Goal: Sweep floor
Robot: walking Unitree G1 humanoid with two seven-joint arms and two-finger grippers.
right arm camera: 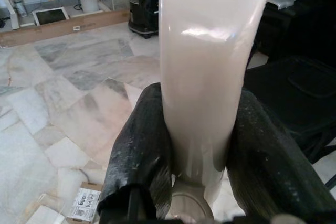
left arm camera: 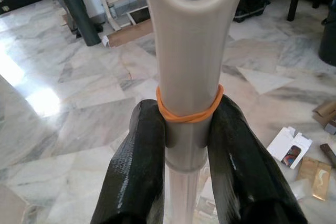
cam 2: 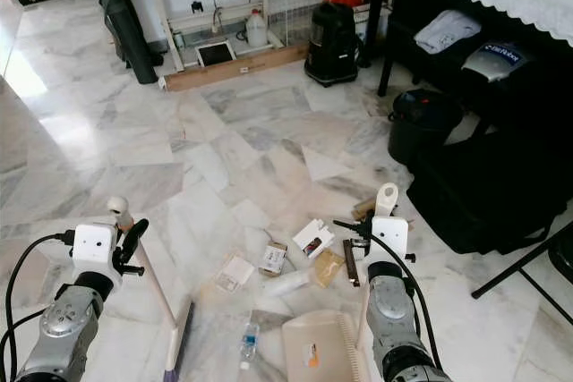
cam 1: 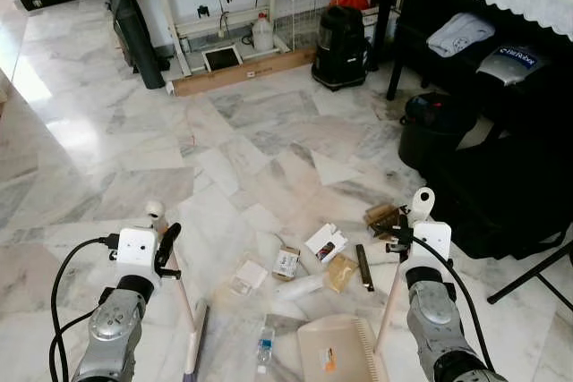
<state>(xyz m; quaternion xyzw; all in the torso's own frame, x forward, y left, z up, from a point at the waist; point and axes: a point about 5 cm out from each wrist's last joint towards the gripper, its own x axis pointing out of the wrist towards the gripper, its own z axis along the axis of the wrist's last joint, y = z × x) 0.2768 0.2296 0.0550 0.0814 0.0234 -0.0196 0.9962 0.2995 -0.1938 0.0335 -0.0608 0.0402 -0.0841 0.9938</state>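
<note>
Litter lay scattered on the marble floor between the two arms: a small white box, a printed carton, a flat white packet, a tan packet, a dark bar, brown scraps and a small clear bottle. The left gripper pinched the broom handle between both black fingers, just under an orange rubber band; the shaft ran down and right to the broom head on the floor at near left. The right gripper clamped the pale dustpan handle tight between its fingers, and that pole sloped down to the beige dustpan, which sat near centre just in front of the litter. The pan was empty, with one small orange-marked sticker on it. A black vacuum canister stood at the back just right of centre, a white jug left of it, and a black bin beside the table at right.
</note>
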